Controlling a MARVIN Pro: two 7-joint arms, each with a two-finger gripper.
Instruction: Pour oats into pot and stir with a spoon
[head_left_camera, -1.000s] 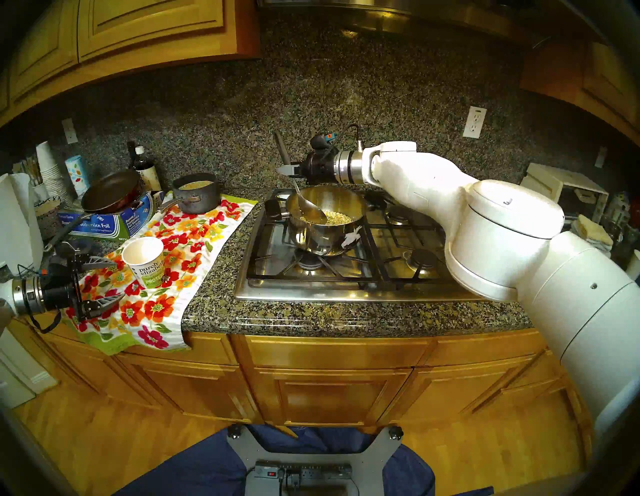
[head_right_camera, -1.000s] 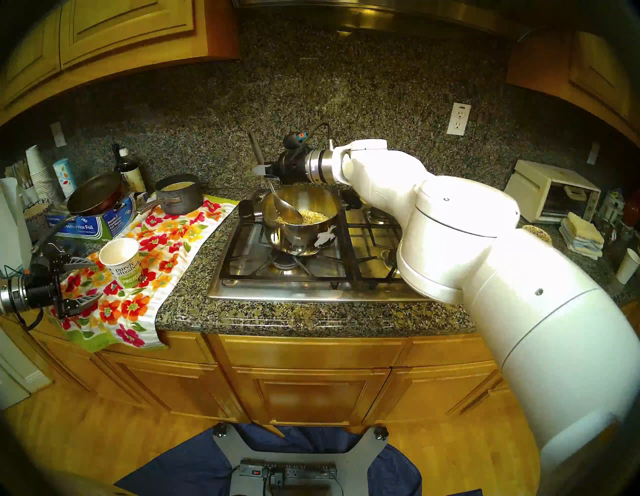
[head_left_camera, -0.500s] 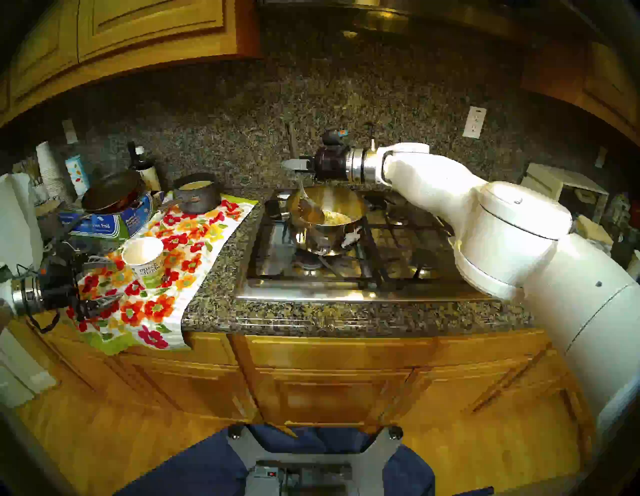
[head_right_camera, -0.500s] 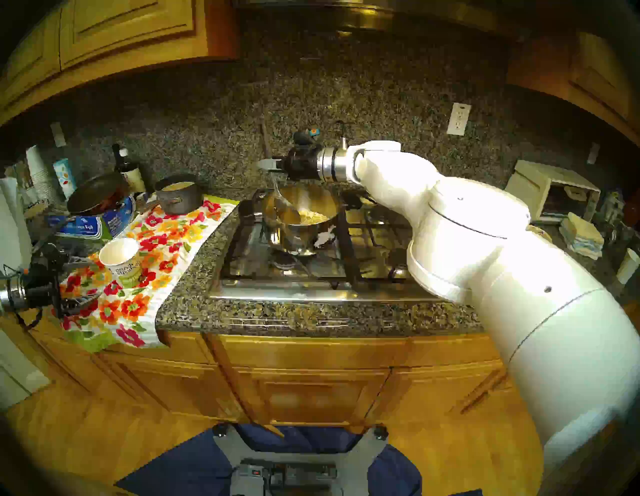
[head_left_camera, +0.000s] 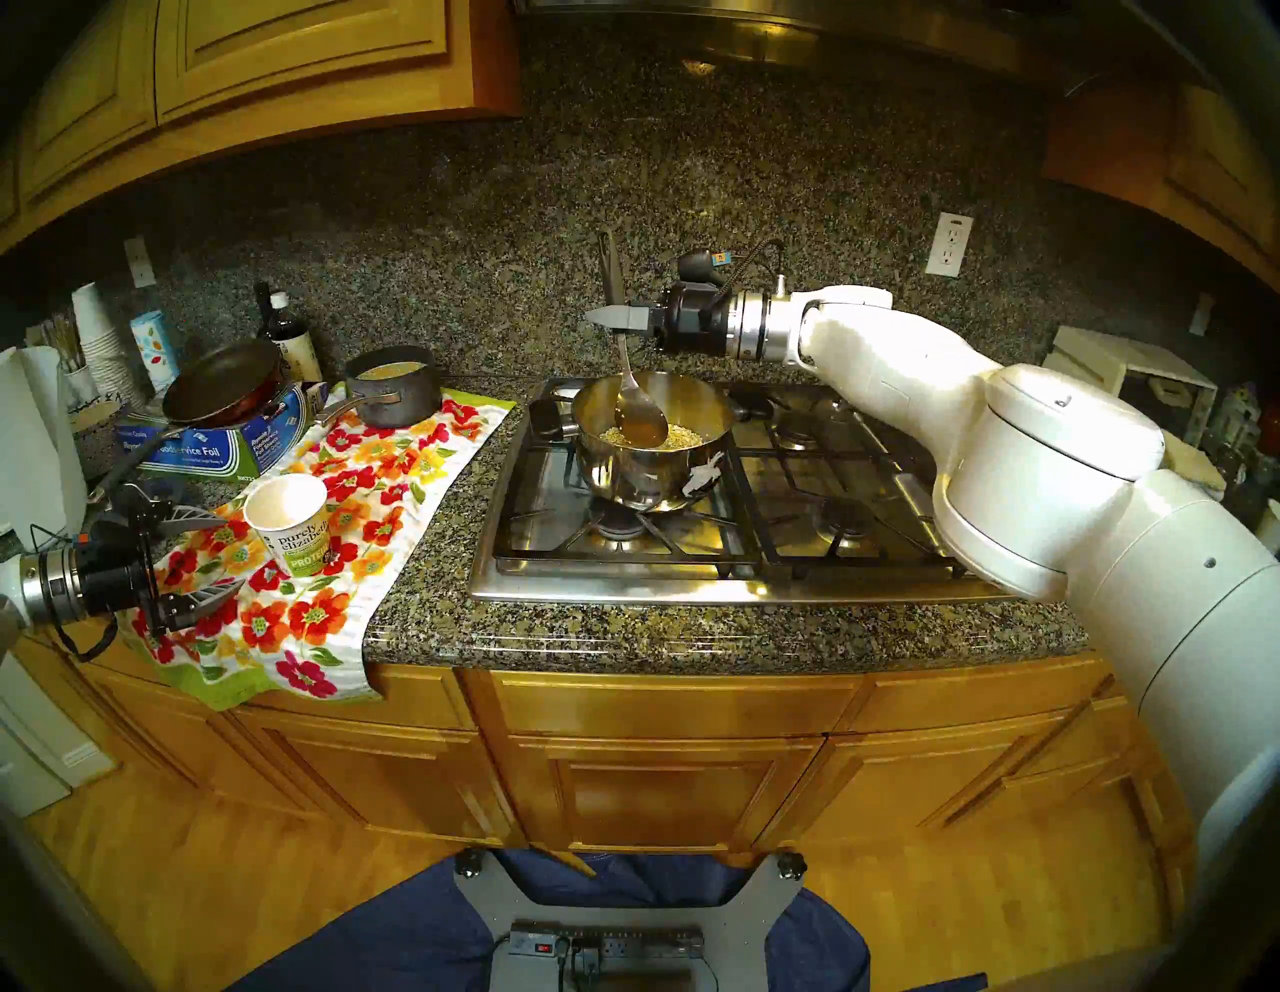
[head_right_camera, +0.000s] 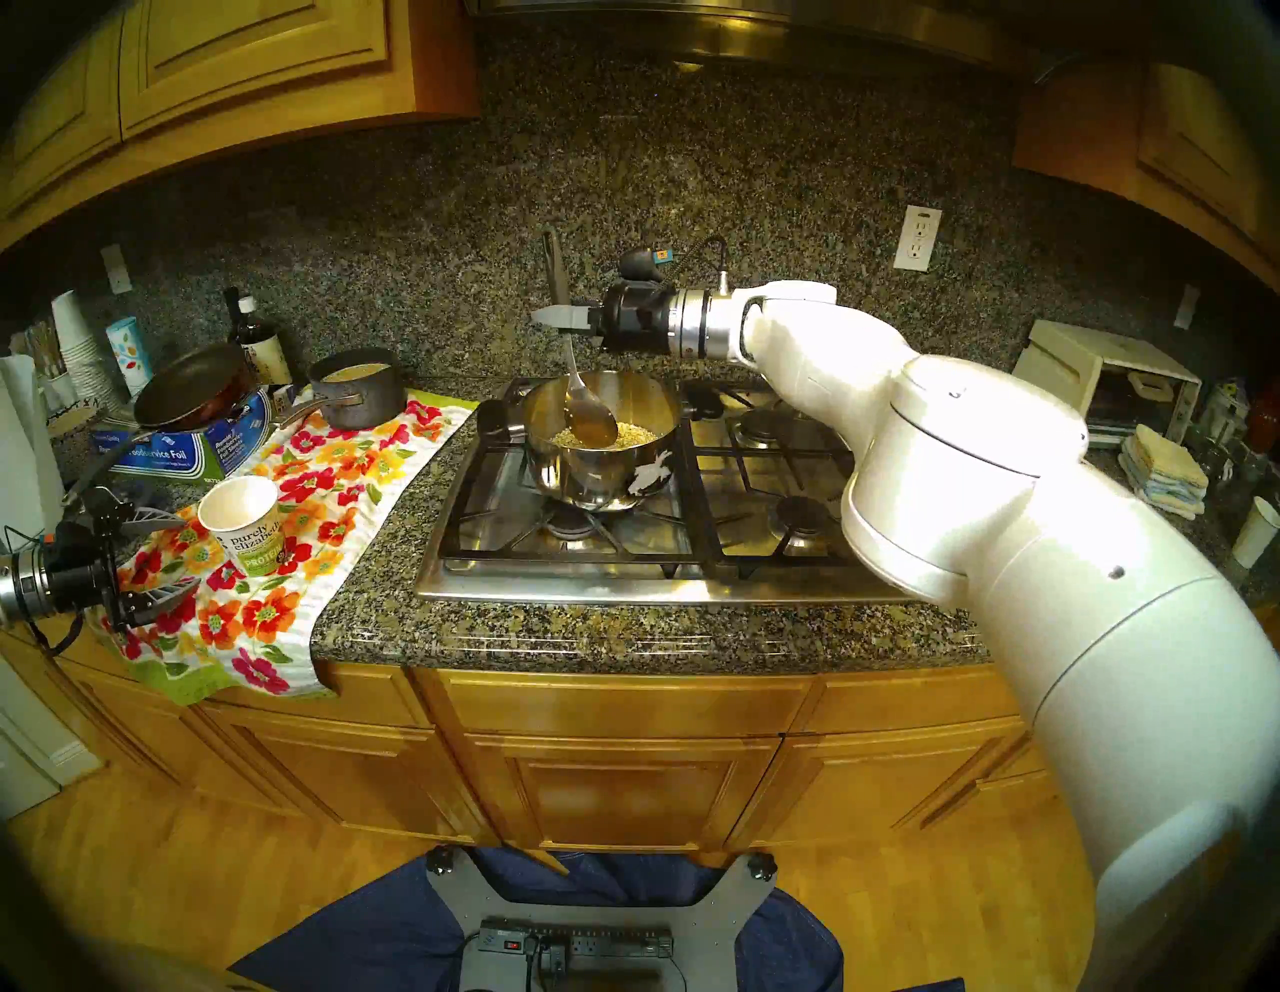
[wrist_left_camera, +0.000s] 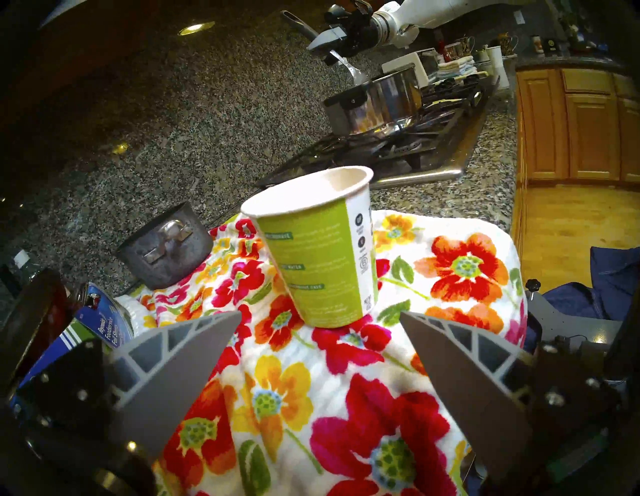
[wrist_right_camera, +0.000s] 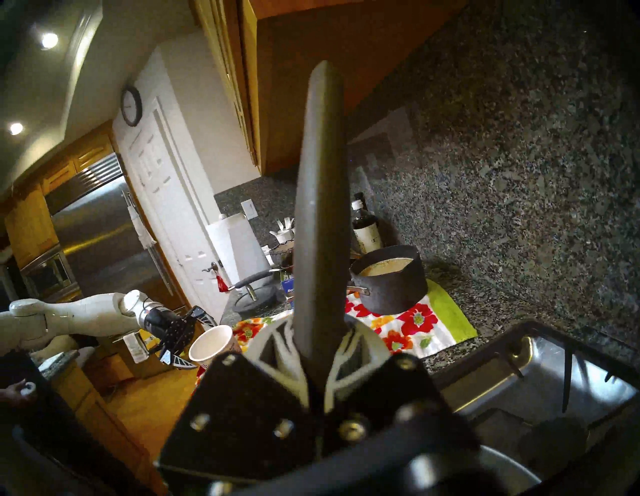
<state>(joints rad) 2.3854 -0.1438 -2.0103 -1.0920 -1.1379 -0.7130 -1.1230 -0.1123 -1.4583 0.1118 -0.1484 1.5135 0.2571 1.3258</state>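
Right pincer (head_left_camera: 609, 319) pinches the spoon (head_left_camera: 641, 415) by its handle — bowl inside the pot (head_left_camera: 651, 450) rim, over the oats (head_left_camera: 682, 435) — while left pincer (head_left_camera: 208, 554), spread, hangs beside the paper cup (head_left_camera: 291, 523) near the counter (head_left_camera: 623, 630) edge.

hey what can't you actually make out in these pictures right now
- Whether the spoon touches the oats: head views, its bowl covers them.
- The pot interior: right wrist view, right hand blocks it.
- Whether any oats remain in the paper cup: left wrist view, its wall hides the bottom.
- The dark grey pot contents: creamy beige, but exactly what it is doesn't show.
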